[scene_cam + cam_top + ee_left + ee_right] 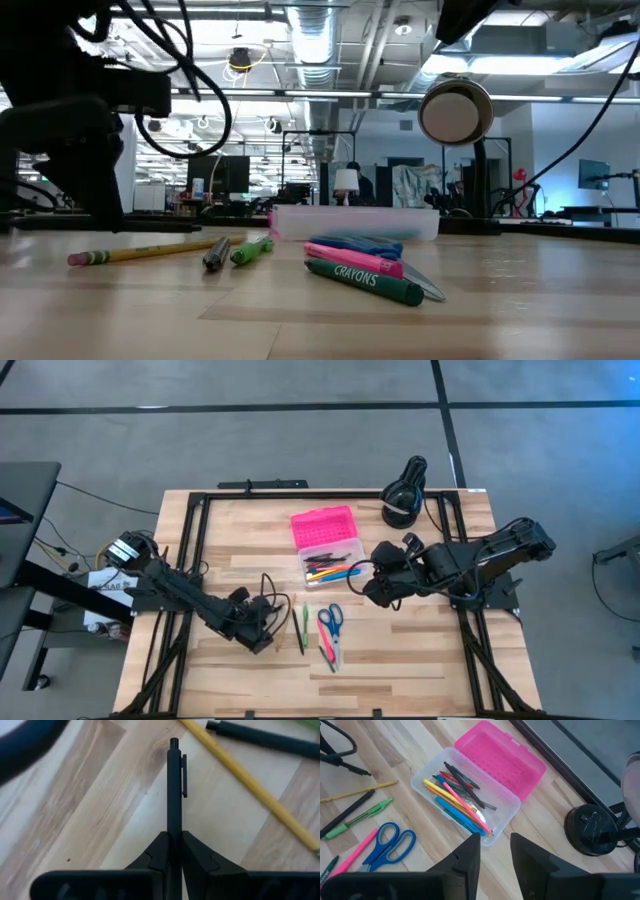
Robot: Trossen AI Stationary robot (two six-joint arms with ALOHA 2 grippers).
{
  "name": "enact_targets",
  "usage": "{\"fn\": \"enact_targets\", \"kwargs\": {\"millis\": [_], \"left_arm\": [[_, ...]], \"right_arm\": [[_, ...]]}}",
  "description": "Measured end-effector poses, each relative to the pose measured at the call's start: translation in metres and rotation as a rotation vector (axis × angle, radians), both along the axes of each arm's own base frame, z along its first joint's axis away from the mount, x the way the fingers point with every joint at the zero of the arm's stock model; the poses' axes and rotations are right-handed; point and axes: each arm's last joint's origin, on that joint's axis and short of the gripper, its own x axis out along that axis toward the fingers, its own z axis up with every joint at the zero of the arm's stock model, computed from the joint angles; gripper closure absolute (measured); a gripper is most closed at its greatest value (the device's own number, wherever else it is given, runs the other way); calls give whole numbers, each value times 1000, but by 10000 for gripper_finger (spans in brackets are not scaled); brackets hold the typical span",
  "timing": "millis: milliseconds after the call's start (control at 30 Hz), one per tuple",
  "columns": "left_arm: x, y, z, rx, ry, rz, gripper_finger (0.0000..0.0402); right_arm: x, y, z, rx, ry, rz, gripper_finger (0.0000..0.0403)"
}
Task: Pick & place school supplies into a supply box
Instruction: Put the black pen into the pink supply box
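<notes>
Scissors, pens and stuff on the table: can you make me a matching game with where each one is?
Things:
1. scissors
2. black pen
3. pink lid
4. black lamp

Places or states:
A. pinched in the left gripper
B. lying on the wood beside a pink pen
C. flipped open beside the clear tray
D. standing at the table's far edge

Pairs: 1-B, 2-A, 3-C, 4-D

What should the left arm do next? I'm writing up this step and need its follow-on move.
Probably lift straight up. The left hand is shut on a black pen lying on the table, beside a yellow pencil. The supply box sits open, so the pen can then be carried there.
</notes>
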Motion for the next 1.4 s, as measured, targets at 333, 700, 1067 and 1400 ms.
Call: {"fn": "enact_targets", "kwargs": {"millis": [333, 700, 1067, 1400], "left_arm": [[19, 23, 27, 48, -110, 14, 379], [75, 102, 48, -2, -394, -32, 377], [123, 168, 43, -81, -469, -91, 376], [175, 176, 36, -64, -426, -203, 375]], "right_arm": [[0, 0, 0, -3, 0, 6, 301], [4, 1, 1, 9, -38, 6, 301], [6, 1, 2, 16, -61, 2, 301], [5, 5, 2, 44, -83, -17, 301]]}}
